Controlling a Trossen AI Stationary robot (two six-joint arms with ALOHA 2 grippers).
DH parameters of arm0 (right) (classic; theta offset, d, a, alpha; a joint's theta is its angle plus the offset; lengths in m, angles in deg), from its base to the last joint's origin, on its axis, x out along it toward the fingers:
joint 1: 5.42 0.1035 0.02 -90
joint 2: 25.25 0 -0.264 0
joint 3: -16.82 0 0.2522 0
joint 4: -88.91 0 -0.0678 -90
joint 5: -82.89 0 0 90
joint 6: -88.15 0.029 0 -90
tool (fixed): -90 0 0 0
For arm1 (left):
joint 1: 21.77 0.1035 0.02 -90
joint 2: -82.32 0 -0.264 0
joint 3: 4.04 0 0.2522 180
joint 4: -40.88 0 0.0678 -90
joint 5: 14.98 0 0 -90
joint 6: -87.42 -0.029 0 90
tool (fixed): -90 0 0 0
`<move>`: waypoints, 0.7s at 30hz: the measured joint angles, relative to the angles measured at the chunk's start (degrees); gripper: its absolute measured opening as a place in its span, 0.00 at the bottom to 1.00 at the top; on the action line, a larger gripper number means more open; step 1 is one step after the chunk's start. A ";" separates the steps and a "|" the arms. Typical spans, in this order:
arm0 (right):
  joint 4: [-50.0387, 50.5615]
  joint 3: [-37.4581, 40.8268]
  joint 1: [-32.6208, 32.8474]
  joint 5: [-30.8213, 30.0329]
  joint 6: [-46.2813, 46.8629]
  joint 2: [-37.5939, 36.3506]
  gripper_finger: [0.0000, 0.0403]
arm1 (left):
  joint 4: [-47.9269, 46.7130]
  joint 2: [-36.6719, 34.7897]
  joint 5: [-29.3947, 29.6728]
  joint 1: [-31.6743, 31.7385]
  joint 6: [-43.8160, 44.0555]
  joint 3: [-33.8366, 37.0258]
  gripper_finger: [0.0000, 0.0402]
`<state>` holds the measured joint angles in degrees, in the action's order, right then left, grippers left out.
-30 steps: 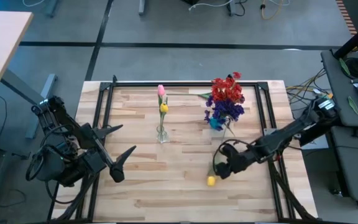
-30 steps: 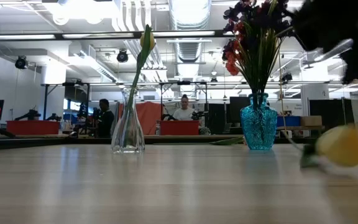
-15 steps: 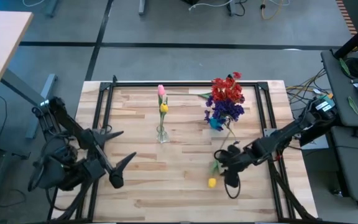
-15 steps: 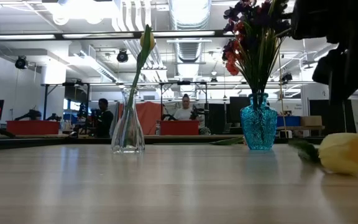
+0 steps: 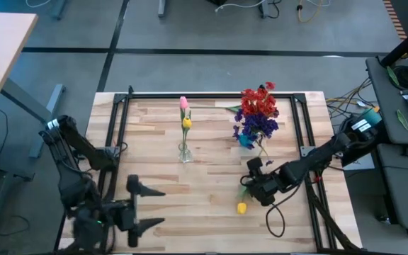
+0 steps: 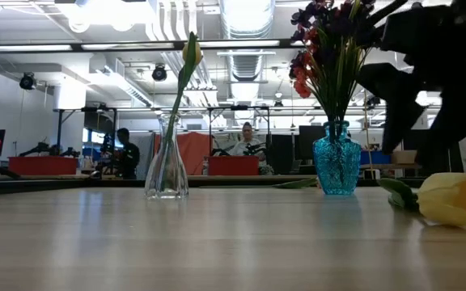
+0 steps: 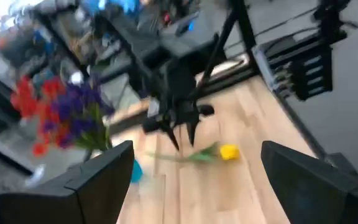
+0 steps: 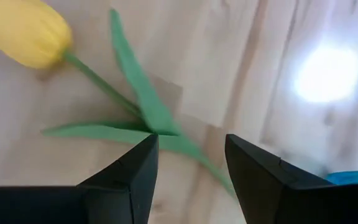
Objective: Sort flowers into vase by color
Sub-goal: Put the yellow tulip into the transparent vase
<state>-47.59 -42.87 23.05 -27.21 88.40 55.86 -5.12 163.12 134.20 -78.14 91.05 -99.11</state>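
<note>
A yellow tulip (image 5: 241, 207) lies flat on the wooden table (image 5: 190, 212), near the right. My right gripper (image 8: 188, 146) hangs just above its green stem (image 8: 98, 84), pointing steeply down. It is open, with one finger on either side of the spot where the leaves branch off, and touches nothing. The clear vase (image 5: 184, 152) holds a pink and a yellow tulip. The blue vase (image 5: 245, 140) holds red and purple sprays (image 5: 258, 112). My left gripper (image 5: 144, 207) is open over the table's near left corner, holding nothing.
A black frame (image 5: 211, 95) runs round the table's far and side edges. Bare wood lies between the two vases and the near edge. In the low view, people sit at benches (image 6: 241, 145) in the room behind the table.
My right gripper has rolled about a quarter turn and sunk toward the tulip's stem. The yellow tulip, blurred a second ago, now lies still on the table. My left arm has swung toward the near edge and sunk, and its gripper now points toward the table's right.
</note>
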 joint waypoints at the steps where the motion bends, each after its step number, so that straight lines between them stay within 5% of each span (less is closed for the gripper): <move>1: 0.02 -0.34 0.00 -1.00 -1.47 0.57 0.44 | -0.89 0.63 0.44 0.29 2.48 0.49 0.83; 6: 1.98 -0.92 -0.12 -3.10 -8.49 1.94 0.44 | -0.89 3.43 7.59 0.71 4.71 2.48 0.83; 11: 9.39 -0.64 -1.06 -3.49 -10.36 2.71 0.44 | -0.67 4.44 7.24 1.01 6.51 2.82 0.83; 21: -1.43 -0.55 -4.11 4.86 -14.24 7.95 0.44 | 0.63 4.46 2.82 1.41 11.54 4.97 0.83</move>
<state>-49.03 -43.42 18.93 -22.34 74.16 63.81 -4.49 167.58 137.02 -76.73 102.58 -94.13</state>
